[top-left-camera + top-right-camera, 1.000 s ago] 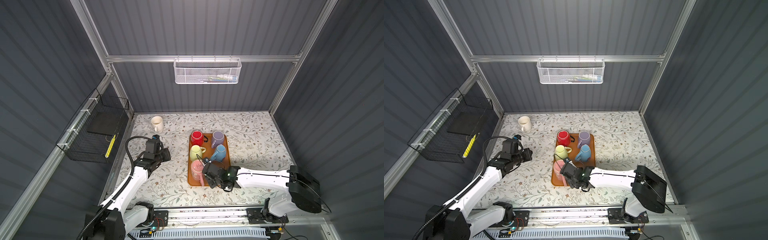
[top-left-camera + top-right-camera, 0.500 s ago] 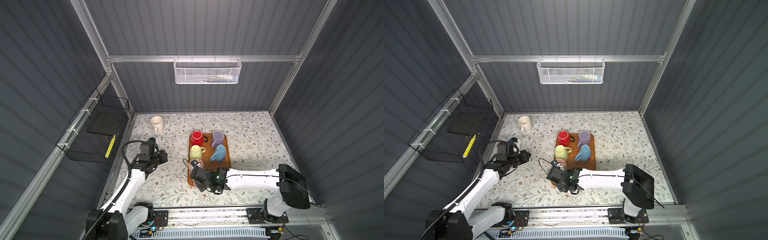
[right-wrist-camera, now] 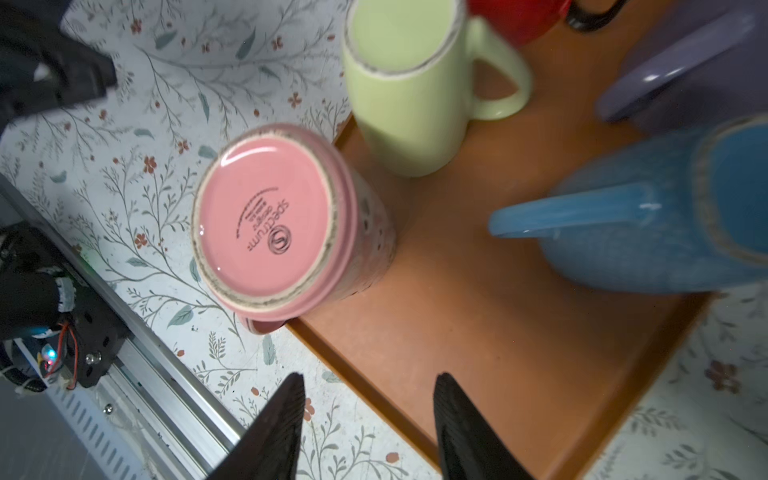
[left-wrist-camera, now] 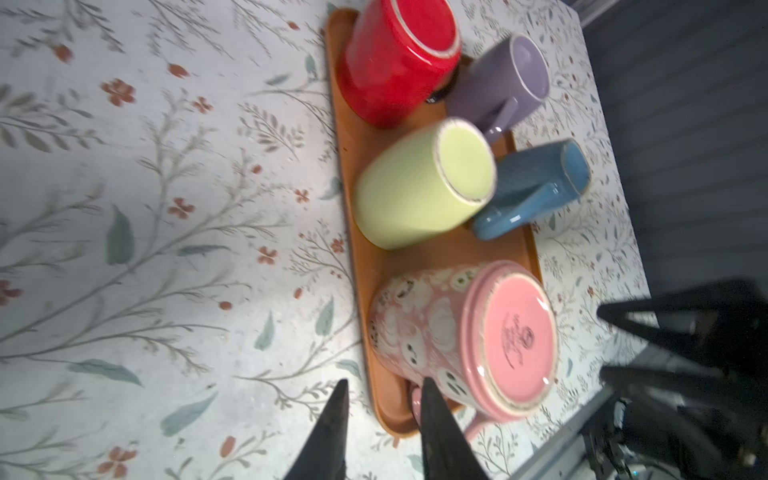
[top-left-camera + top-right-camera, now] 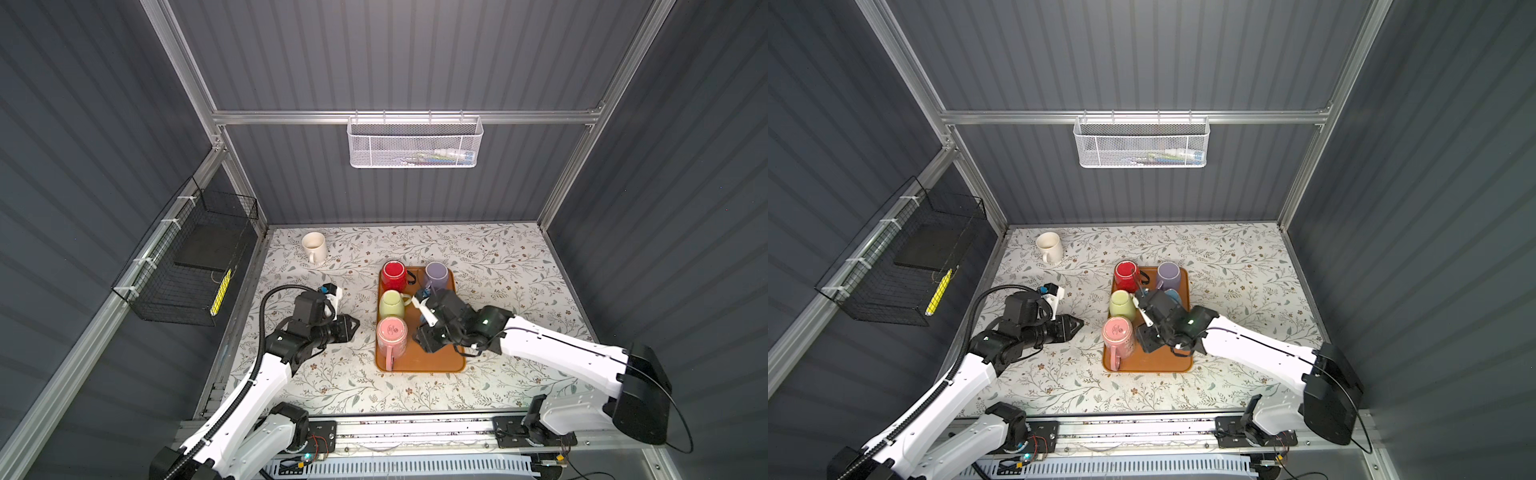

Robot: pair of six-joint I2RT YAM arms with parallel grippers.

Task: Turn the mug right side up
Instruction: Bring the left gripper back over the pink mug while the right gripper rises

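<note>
The pink mug (image 3: pixel 270 216) stands upside down in the orange tray's (image 3: pixel 498 332) front left corner, just beside the green mug (image 3: pixel 407 83). Your right gripper (image 3: pixel 365 419) hangs near it, jaws apart and empty; the left gripper (image 4: pixel 382 424) likewise. Clamp its wall squarely, lift clear, then roll.

In both top views the right gripper (image 5: pixel 427 344) and its wrist cover nearly all of the blue mug (image 5: pixel 1173 294) beneath them; only a sliver shows. In the right wrist view the picture edge cuts off the red mug (image 3: pixel 519 16), the blurred purple mug (image 3: pixel 685 70) and the blue mug, all beyond the fingertips. The pink mug (image 3: pixel 270 220) hides most of its own handle. Contents of the white wire basket (image 5: pixel 415 145) are too small to identify.
</note>
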